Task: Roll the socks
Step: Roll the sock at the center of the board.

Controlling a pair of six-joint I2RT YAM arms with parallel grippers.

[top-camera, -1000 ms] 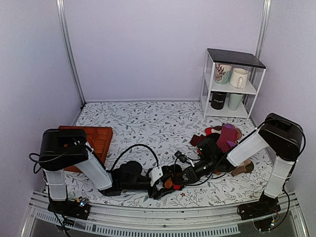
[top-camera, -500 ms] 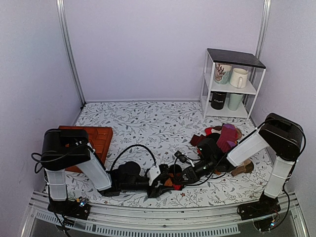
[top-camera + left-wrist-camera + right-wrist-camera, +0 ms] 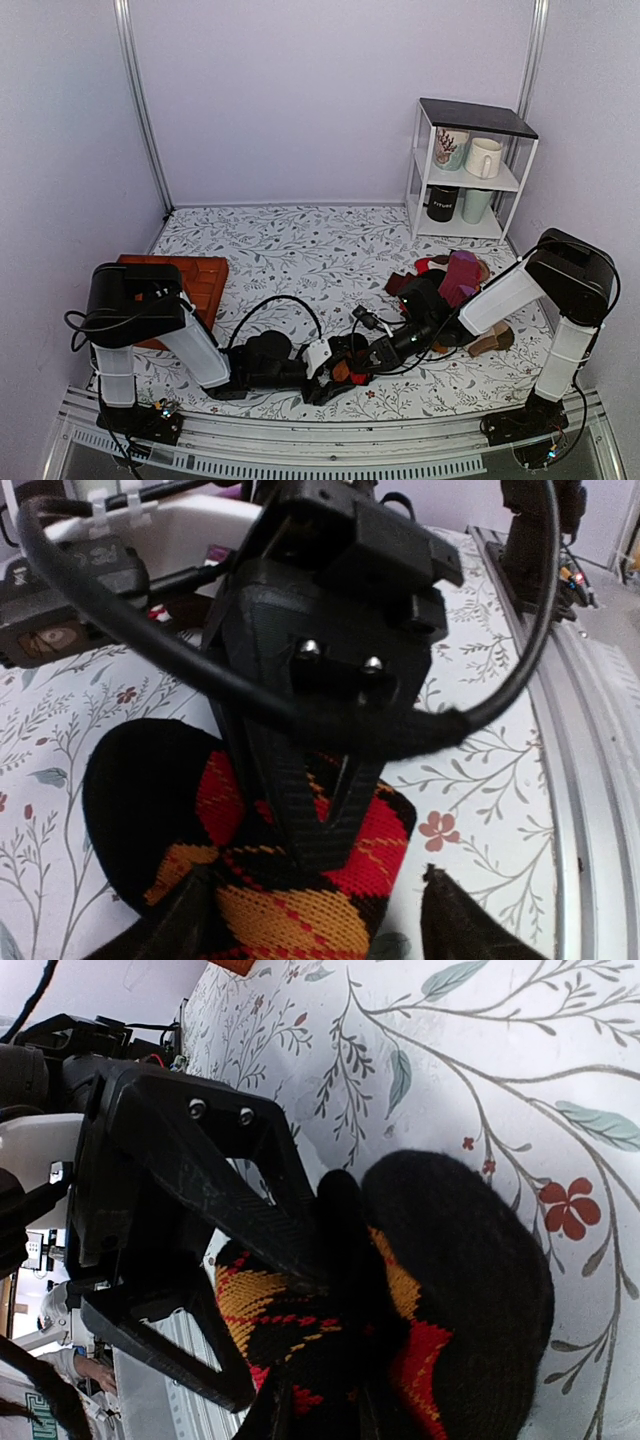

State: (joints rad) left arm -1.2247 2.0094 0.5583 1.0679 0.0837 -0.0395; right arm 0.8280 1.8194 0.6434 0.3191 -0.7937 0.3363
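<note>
The socks [image 3: 345, 368] are a rolled black bundle with red and orange diamonds, lying near the table's front edge. Both grippers meet on it. In the left wrist view my left gripper [image 3: 315, 875] stands open astride the bundle [image 3: 290, 905]. Its left finger touches the knit and its right finger [image 3: 460, 925] is clear of it. My right gripper [image 3: 322, 825] comes in from the far side and is shut on the top of the roll. In the right wrist view its fingers [image 3: 275, 1410] pinch a black fold of the socks [image 3: 470, 1290], and the left gripper [image 3: 280, 1335] frames the bundle.
A heap of other socks [image 3: 452, 278], maroon and purple, lies right of centre, with a tan one [image 3: 492, 340] beside the right arm. A white shelf with mugs [image 3: 470, 170] stands at back right. An orange-brown box [image 3: 195, 280] sits at left. A metal rail [image 3: 320, 445] borders the front.
My left gripper has narrowed slightly and is still closing around the bundle. Its wrist has edged slightly down. The right gripper keeps its hold and has not moved.
</note>
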